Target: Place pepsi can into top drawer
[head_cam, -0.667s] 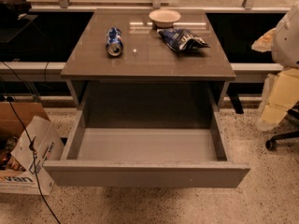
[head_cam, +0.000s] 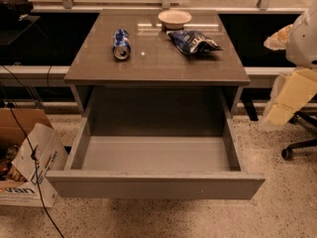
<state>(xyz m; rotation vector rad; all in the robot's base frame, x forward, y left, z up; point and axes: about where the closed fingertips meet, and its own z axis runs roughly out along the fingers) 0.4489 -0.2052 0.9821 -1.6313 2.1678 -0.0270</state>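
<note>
The pepsi can (head_cam: 121, 43) is blue with a silver top. It lies on its side on the left part of the brown cabinet top (head_cam: 158, 66). The top drawer (head_cam: 156, 185) is pulled fully out below it, and nothing shows inside it. My arm shows at the right edge of the view, white above and cream below. The gripper (head_cam: 282, 108) hangs there beside the cabinet's right side, far from the can and outside the drawer.
A white bowl (head_cam: 174, 18) and a flat blue-and-white snack bag (head_cam: 194, 41) sit at the back right of the cabinet top. A cardboard box (head_cam: 29, 170) with cables stands on the floor at left. A chair base (head_cam: 299, 148) stands at right.
</note>
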